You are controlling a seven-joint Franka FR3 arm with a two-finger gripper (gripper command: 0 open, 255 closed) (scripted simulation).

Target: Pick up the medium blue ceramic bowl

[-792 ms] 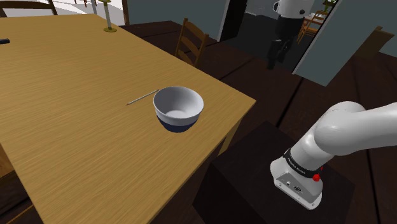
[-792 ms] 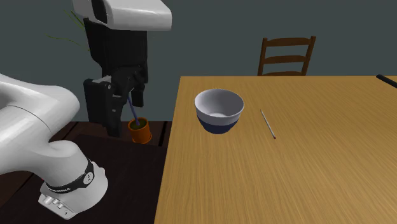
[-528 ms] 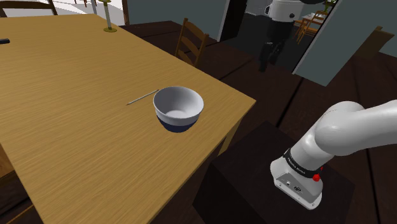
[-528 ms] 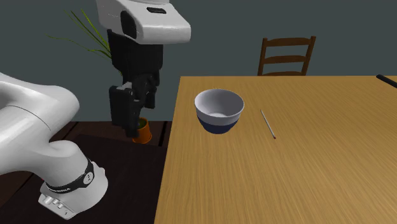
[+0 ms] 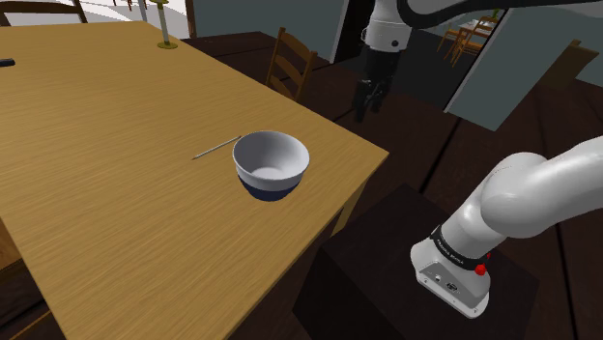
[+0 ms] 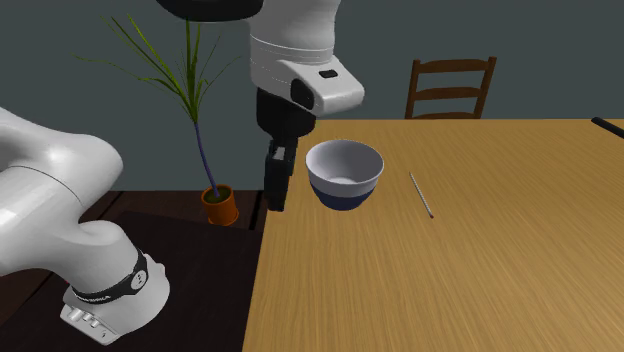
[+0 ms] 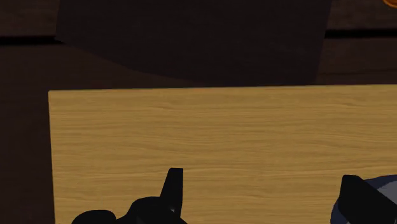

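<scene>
Hovering near the bowl (image 6: pixel 345 172) without touching it, the gripper (image 6: pixel 277 188) has its fingers spread, nothing between them. Bowl upright on table (image 6: pixel 450 280), thin rod (image 6: pixel 421 194) lying beside the bowl.

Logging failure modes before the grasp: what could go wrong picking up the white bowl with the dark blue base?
The open black gripper hangs beside the white bowl with a dark blue base, not over its rim; moving sideways, a finger might shove it. The rounded wall could slip from a pinch. The thin grey rod lies nearby and might get knocked.
</scene>
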